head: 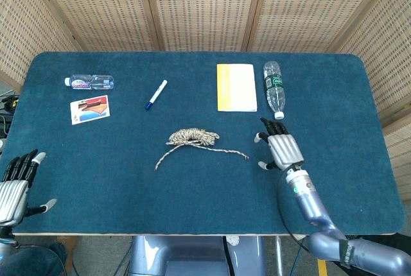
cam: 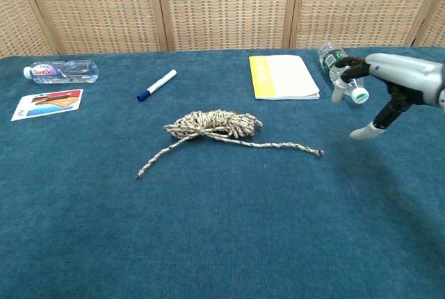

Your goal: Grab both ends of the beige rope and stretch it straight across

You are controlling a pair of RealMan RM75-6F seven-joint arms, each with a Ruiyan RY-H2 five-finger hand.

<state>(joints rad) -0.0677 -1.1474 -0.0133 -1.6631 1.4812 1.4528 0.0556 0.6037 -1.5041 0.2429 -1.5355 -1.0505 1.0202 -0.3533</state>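
Note:
The beige rope (head: 192, 138) (cam: 215, 124) lies bundled at the table's middle, with one loose end trailing to the front left (cam: 141, 172) and the other running right (cam: 317, 152). My right hand (head: 281, 149) (cam: 389, 87) hovers open just right of the rope's right end, fingers spread, holding nothing. My left hand (head: 14, 185) rests open at the table's front left corner, far from the rope; the chest view does not show it.
A yellow notebook (head: 236, 86) and a green-labelled bottle (head: 274, 88) lie at the back right, close behind my right hand. A blue-capped marker (head: 155, 94), a clear bottle (head: 90, 82) and a card (head: 89, 109) lie at the back left.

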